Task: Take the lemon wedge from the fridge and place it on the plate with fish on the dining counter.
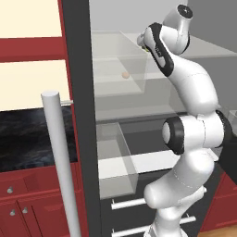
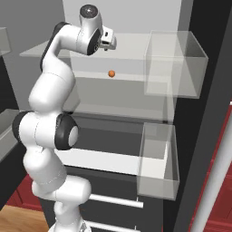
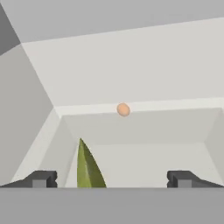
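1. Hand view puts the tool (image 3: 112, 178) right at the bottom edge, its two dark tips spread wide with nothing held between them.
2. Just past the left tip, near seven o'clock, a yellow-green sliver rises: the lemon wedge (image 3: 89, 168), lying on a pale fridge shelf and closer to the left tip than the right.
3. Farther in, just past twelve o'clock of the wedge, the small orange ball (image 3: 123, 109) sits on the edge of a deeper shelf; it is not the target.
4. From the right base view, the fridge (image 2: 199, 50) stands open and the arm reaches to the upper shelf, hand by the clear door bin (image 2: 174, 63).
5. My reading: the wedge is off-centre, so the tool should shift toward seven o'clock until both tips bracket it evenly, then ease forward and close gently, since so thin a piece could slip or tip.
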### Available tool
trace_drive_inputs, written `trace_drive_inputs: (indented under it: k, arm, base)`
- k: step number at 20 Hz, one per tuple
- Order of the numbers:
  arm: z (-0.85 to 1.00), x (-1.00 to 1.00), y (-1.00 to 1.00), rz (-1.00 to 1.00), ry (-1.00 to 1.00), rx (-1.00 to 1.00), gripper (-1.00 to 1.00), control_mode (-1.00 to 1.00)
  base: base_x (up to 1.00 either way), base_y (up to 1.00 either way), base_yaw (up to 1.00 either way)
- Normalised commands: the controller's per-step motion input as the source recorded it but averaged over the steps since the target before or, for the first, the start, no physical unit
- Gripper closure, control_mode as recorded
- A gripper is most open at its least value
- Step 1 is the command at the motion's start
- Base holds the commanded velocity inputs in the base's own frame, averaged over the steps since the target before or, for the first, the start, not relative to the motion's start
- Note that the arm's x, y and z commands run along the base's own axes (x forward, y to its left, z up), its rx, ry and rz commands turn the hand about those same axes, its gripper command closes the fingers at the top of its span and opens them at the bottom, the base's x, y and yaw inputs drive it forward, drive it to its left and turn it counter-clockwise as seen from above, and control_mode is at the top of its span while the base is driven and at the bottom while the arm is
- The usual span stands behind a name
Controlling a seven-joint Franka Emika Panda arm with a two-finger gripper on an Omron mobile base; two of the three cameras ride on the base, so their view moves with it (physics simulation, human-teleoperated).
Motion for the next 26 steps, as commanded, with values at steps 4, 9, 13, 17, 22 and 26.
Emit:
trace_drive_inputs:
  k: [4,9,13,17,22,26]
  arm:
    - [-0.11,0.66,0.07,0.00,0.00,0.00,-1.00,-1.00]
    - [-0.17,0.36,0.08,0.00,0.00,0.00,-1.00,-1.00]
    - [-0.08,0.03,0.12,0.00,0.00,0.00,-1.00,-1.00]
    - [0.01,-0.26,0.01,0.02,-0.06,0.00,-1.00,-1.00]
    - [-0.04,0.00,0.00,0.00,0.00,0.00,-1.00,-1.00]
    - [-0.14,-0.29,0.00,0.00,0.00,0.00,-1.00,-1.00]
  base:
    - [0.00,0.00,0.00]
    - [0.00,0.00,0.00]
    - [0.00,0.00,0.00]
    - [0.00,0.00,0.00]
    - [0.00,0.00,0.00]
    - [0.00,0.00,0.00]
